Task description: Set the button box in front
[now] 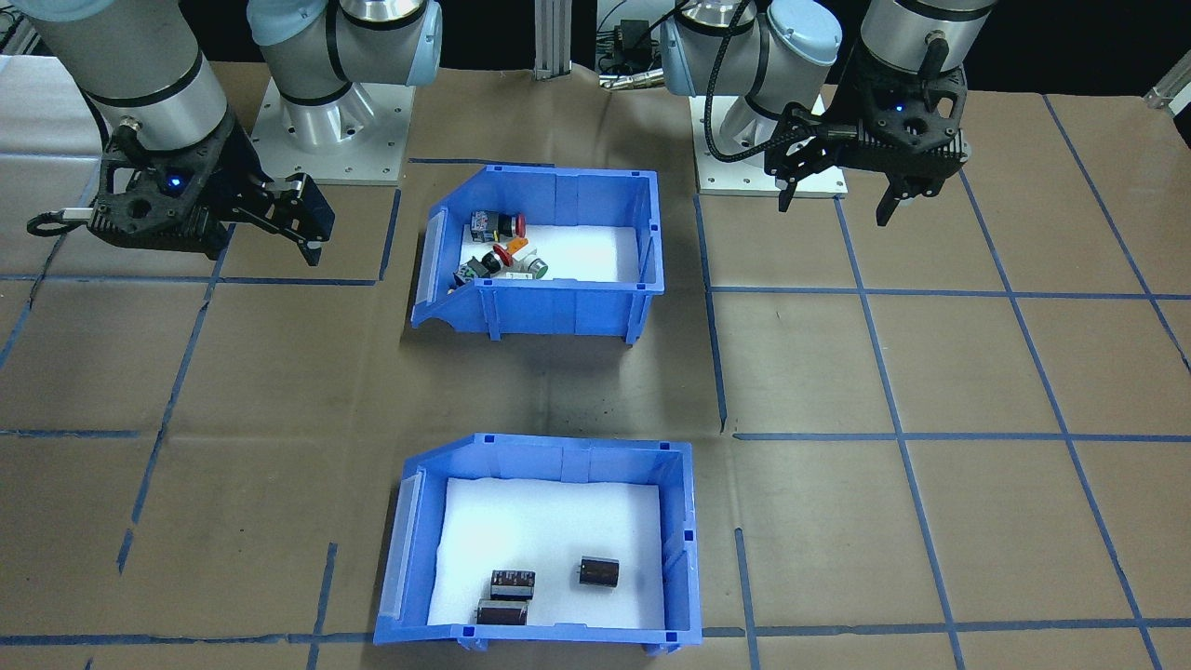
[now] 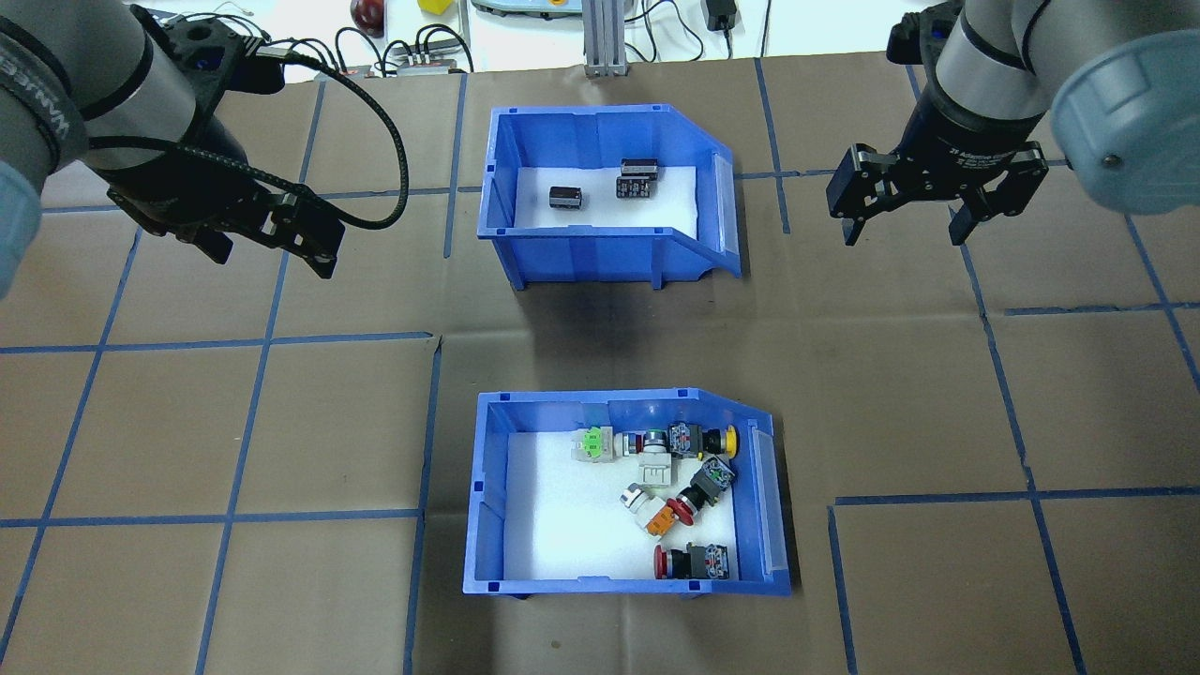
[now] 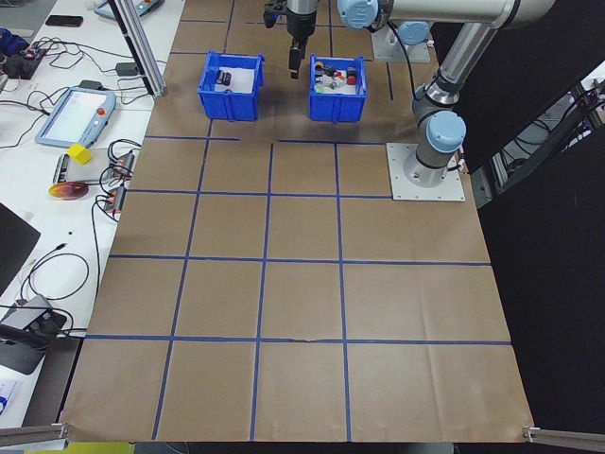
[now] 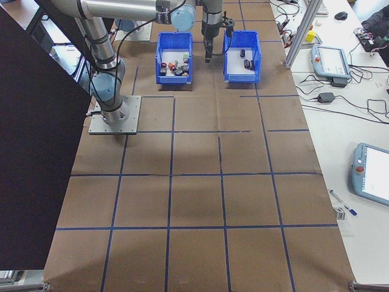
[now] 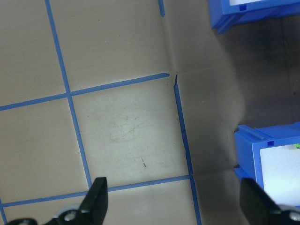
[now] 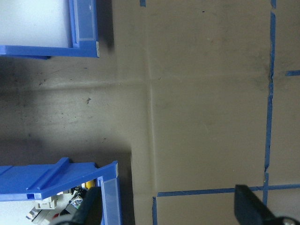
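With both jaws spread and nothing held, the button box at lower centre is yet to be approached by left gripper or right gripper.

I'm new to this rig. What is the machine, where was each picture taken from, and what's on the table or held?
Two robot arms stand at a brown paper-covered table marked with blue tape. Four pictures come from fixed cameras: one over the robot's shoulders, one facing it, one at each table end. Two come from cameras on the wrists, looking down past the fingers.

The button box is a blue bin of colourful switches, nearer the robot. The other bin, farther away, holds dark cylinders.

The left gripper and right gripper hover open, one on each side of the bins, holding nothing.
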